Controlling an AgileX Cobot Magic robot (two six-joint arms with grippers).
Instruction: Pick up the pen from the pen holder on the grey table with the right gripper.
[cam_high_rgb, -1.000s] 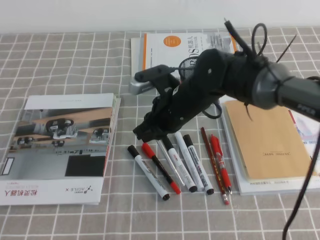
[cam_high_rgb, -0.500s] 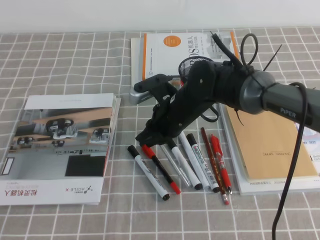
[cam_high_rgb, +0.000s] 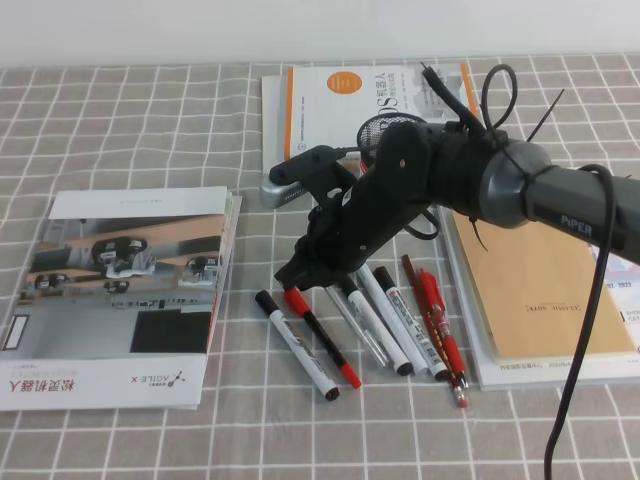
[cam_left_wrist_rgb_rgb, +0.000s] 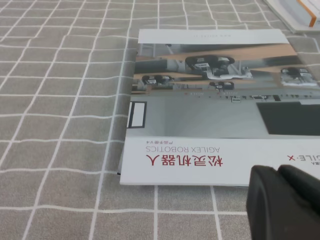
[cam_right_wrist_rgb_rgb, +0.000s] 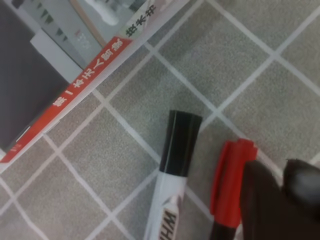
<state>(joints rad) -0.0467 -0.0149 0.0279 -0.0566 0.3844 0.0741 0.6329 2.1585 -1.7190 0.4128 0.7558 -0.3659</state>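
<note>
The grey pen (cam_high_rgb: 362, 330) lies on the grey table (cam_high_rgb: 120, 130) among other pens, its upper end under my right gripper (cam_high_rgb: 300, 270). The gripper is low over the pens' upper ends; its jaws are hidden in the exterior view. In the right wrist view a dark finger (cam_right_wrist_rgb_rgb: 265, 200) sits beside a red cap (cam_right_wrist_rgb_rgb: 232, 175) and a black-capped marker (cam_right_wrist_rgb_rgb: 175, 150); the grey pen does not show there. The black mesh pen holder (cam_high_rgb: 374, 128) stands behind the arm, mostly hidden. My left gripper (cam_left_wrist_rgb_rgb: 282, 192) is shut and empty above a booklet (cam_left_wrist_rgb_rgb: 215, 105).
White markers (cam_high_rgb: 390, 320), a red-capped marker (cam_high_rgb: 320, 340) and red pens (cam_high_rgb: 440, 330) lie side by side. The booklet (cam_high_rgb: 120, 290) is at the left, a tan notebook (cam_high_rgb: 535, 280) at the right, a white-and-orange book (cam_high_rgb: 350, 95) behind.
My right arm has lowered and shifted slightly right. The white markers and red pens have slid a little to the right, and the grey pen still shows between them.
</note>
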